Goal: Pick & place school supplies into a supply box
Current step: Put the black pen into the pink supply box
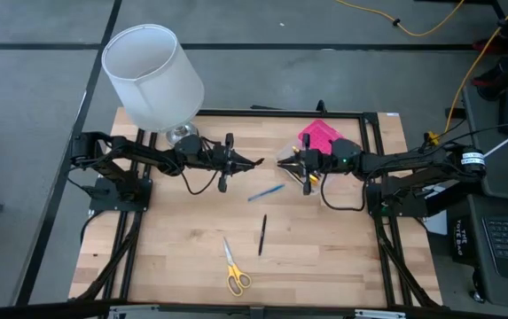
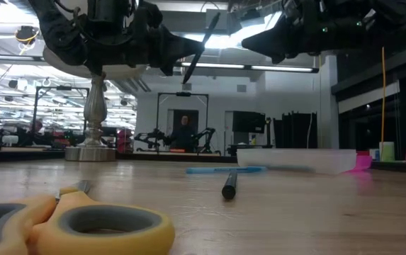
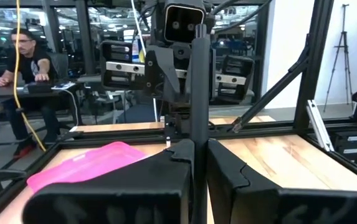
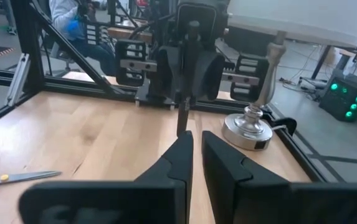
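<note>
My left gripper reaches level from the table's left, high above mid-table, shut on a black pen. My right gripper faces it from the right at the same height, a short way from the pen. Its fingers are only narrowly apart, with nothing between them. A blue pen, a second black pen and yellow-handled scissors lie flat on the wood. The supply box, with its pink lid, rests at the far right, under my right arm. My left gripper pinches the black pen about mid-length between its two fingers. The fingers come level from the table's left and lie across the pen. The pen is lifted clear, nearly upright, with its upper end leaning toward the table's right.
A lamp with a white shade and a silver foot stands at the far left corner. A black frame rail runs around the table. Bare wood lies between the loose supplies. A seated person shows beyond the table.
</note>
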{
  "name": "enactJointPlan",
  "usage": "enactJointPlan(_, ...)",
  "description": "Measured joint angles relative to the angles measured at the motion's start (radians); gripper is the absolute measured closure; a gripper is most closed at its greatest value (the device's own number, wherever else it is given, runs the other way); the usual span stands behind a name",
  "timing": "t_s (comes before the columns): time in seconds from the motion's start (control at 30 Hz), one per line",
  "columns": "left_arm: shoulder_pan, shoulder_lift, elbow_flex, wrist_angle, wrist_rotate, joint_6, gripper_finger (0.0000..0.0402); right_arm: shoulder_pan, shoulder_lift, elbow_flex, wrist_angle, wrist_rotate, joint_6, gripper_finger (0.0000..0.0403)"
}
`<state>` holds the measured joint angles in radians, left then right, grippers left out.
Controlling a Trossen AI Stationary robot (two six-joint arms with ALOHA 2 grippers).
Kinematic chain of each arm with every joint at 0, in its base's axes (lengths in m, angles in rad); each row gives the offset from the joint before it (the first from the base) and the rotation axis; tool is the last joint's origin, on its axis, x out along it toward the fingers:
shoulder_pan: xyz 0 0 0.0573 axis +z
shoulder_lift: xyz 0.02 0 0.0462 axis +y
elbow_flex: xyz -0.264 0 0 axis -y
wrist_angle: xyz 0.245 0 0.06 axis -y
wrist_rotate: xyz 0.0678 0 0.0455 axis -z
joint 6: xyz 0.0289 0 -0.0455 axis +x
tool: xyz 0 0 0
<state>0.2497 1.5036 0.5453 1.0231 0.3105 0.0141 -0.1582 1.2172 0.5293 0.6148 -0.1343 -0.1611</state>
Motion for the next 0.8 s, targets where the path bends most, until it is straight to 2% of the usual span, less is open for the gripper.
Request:
enactJointPlan(0.27, -0.007, 0.000, 0.017, 0.003, -0.034, 0.028, 0.0391, 0.000, 0.002, 0.000, 0.034, -0.001, 0.002, 0.0355)
enactJointPlan(0.4, -0.024, 0.000, 0.018, -0.001, -0.113, 0.073, 0.0391, 0.000, 0.040, 0.000, 0.085, 0.001, 0.002, 0.0320)
enactJointPlan(0.6, -0.034, 0.000, 0.018, -0.001, -0.115, 0.103, 0.0391, 0.000, 0.138, 0.001, 0.282, 0.001, -0.002, 0.0263)
enactJointPlan(0.8, -0.034, 0.000, 0.018, 0.000, -0.116, 0.104, 0.0391, 0.000, 0.226, 0.008, 0.394, 0.001, 0.003, 0.0243)
